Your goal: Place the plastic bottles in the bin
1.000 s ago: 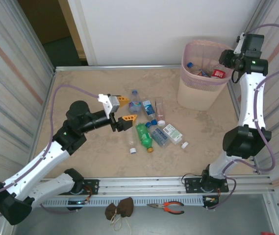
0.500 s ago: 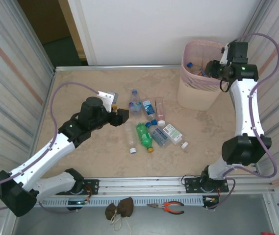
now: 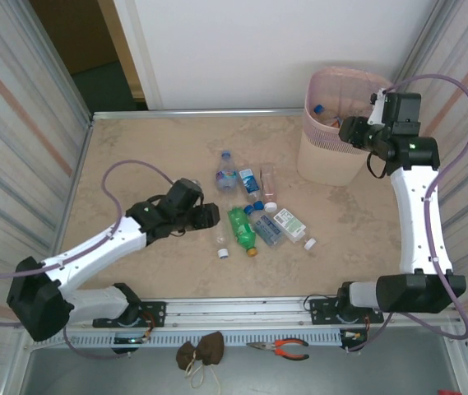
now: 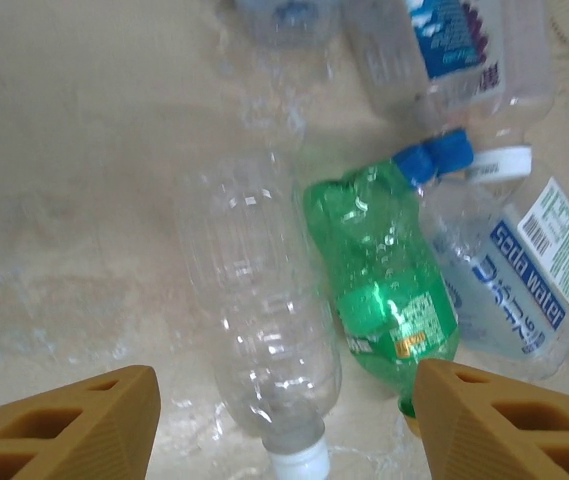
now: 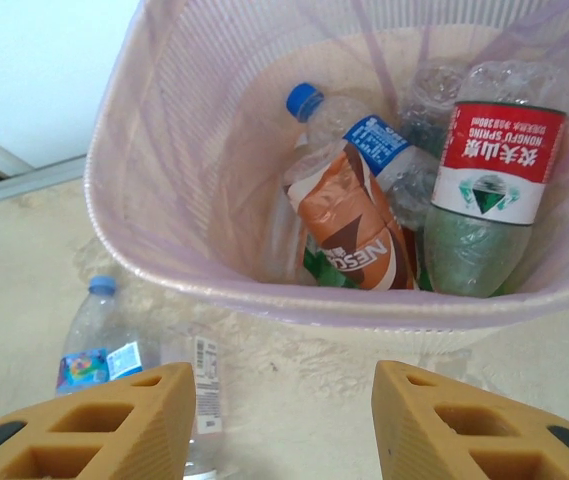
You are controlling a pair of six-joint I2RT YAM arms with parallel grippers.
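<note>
Clear bottle [image 4: 254, 300] is below left gripper [image 4: 284, 405], fingers [image 4: 64, 430] wide; right gripper [image 5: 284, 410] is held parted, empty, by pink bin [image 5: 164, 200] in table [image 3: 135, 156] far-right corner.

Plastic bottles [image 3: 240, 228] flat, apart from upright pink bin [image 3: 326, 156]; more inside it.

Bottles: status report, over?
Left gripper open over clear bottle, not gripped. Right gripper open, empty, by bin rim. Green bottle lies close beside the clear one.

We find a beige marbled table [image 3: 135, 148] carrying the pink bin [image 3: 324, 164] at its far right, plastic bottles [image 3: 240, 228] lying clustered mid-surface, and a white cap [image 3: 309, 243] on the white-labelled one.
</note>
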